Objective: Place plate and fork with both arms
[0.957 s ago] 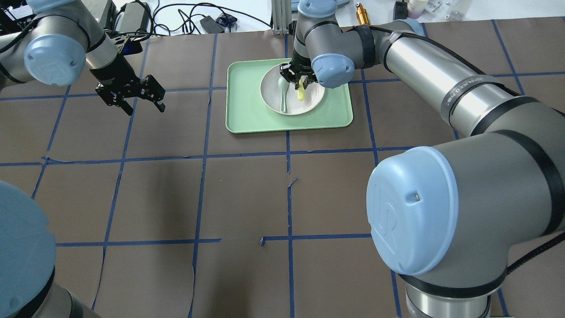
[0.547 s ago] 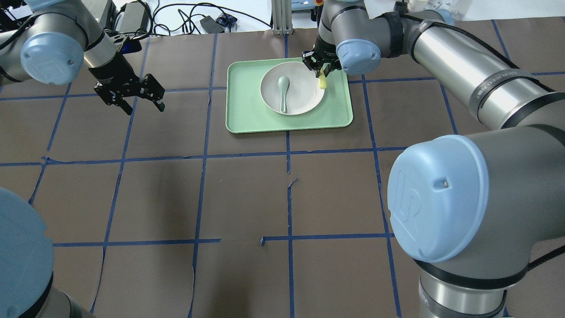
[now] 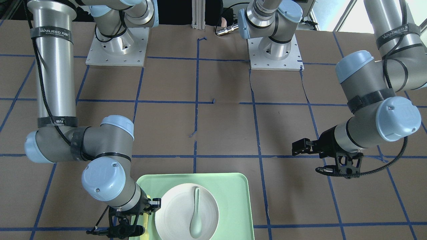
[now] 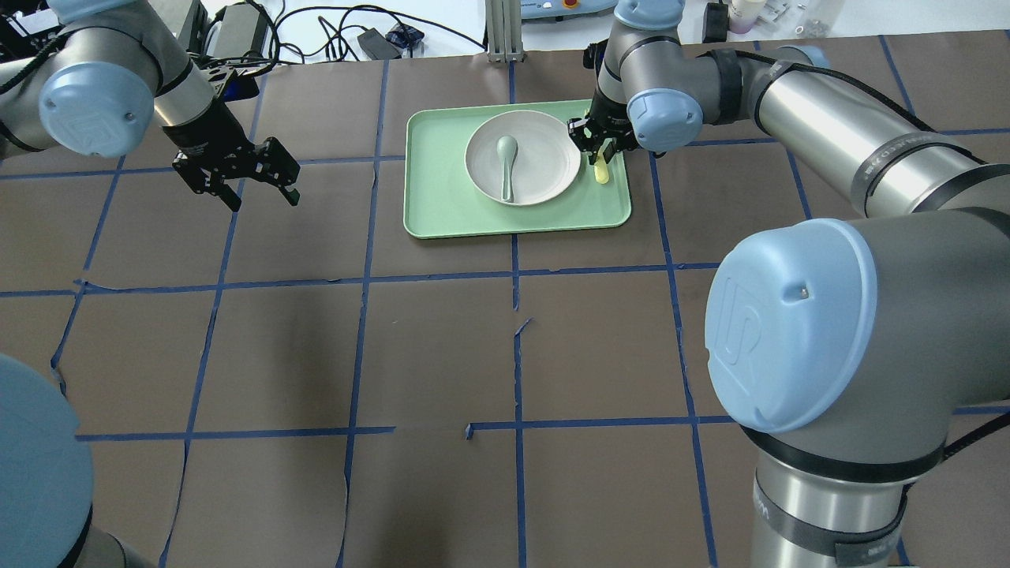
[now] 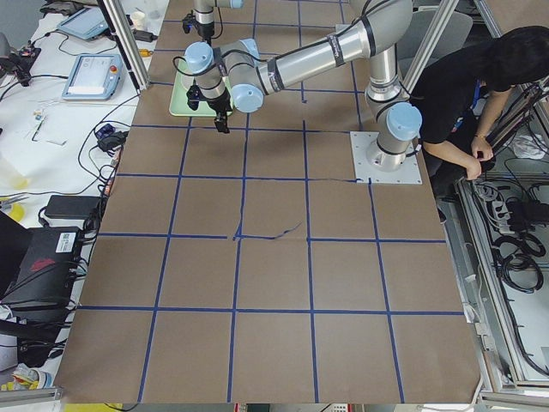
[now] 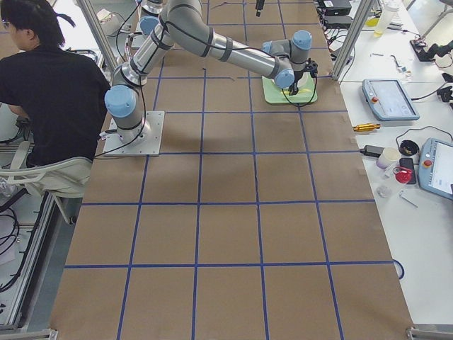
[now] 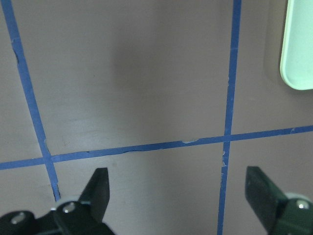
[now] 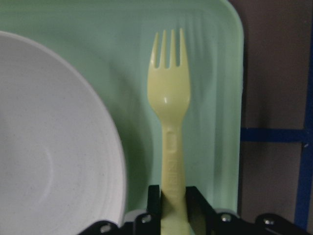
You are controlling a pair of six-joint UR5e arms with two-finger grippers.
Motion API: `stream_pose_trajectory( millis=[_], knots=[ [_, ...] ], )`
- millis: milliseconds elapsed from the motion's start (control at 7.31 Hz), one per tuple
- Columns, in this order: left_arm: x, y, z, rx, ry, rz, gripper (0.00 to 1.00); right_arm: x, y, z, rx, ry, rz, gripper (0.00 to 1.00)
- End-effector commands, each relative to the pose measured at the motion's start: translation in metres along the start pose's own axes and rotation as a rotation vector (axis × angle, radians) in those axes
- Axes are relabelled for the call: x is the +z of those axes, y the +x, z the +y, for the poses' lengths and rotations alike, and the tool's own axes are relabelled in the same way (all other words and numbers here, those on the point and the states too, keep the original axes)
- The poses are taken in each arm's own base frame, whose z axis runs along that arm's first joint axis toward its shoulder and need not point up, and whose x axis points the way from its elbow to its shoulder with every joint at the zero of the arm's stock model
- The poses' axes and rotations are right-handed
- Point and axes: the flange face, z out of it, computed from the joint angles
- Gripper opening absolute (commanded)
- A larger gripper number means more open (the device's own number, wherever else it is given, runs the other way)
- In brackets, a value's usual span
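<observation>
The counter (image 4: 442, 347) is covered with brown paper sheets, which are divided into large squares by strips of blue tape (image 4: 237, 434). The paper is torn in places near the middle. A rectangular mint-green plastic tray (image 4: 442, 197) is laid flat on it, across a tape line. Two white square metal plates (image 3: 96, 58) are fixed at the robot's edge.

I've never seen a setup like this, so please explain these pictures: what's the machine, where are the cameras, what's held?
Two robot arms are bolted to a brown table marked with blue tape. One camera looks down from behind them, one faces them, two sit at the table's ends, one rides each wrist. A green tray carries a white plate with a spoon on it. The right gripper is shut on a yellow fork, over the tray beside the plate. The left gripper is open and empty, above the table.
</observation>
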Motion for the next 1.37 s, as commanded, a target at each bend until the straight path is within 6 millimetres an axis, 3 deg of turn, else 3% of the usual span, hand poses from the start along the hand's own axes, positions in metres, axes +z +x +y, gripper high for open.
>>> stream_pose_trajectory(
  millis=[0, 410, 684, 957, 1094, 1231],
  knots=[
    [-0.004, 0.001, 0.004, 0.001, 0.004, -0.006, 1.0, 0.006, 0.001, 0.007, -0.026, -0.018, 0.003, 0.99],
    [-0.032, 0.005, 0.007, 0.007, 0.063, -0.02, 1.0, -0.063, 0.0, 0.019, -0.034, -0.006, 0.034, 1.0],
    [-0.06, 0.007, 0.026, 0.005, 0.071, -0.152, 1.0, -0.16, 0.006, 0.063, -0.028, -0.102, 0.107, 1.0],
    [-0.09, 0.019, 0.057, -0.112, 0.081, -0.16, 1.0, -0.239, 0.001, 0.119, -0.016, -0.199, 0.109, 1.0],
    [-0.105, 0.042, 0.08, -0.174, 0.065, -0.163, 1.0, -0.268, -0.005, 0.142, -0.015, -0.211, 0.101, 1.0],
    [-0.111, 0.073, 0.095, -0.197, 0.052, -0.165, 1.0, -0.283, -0.007, 0.159, -0.017, -0.225, 0.099, 1.0]
  ],
)
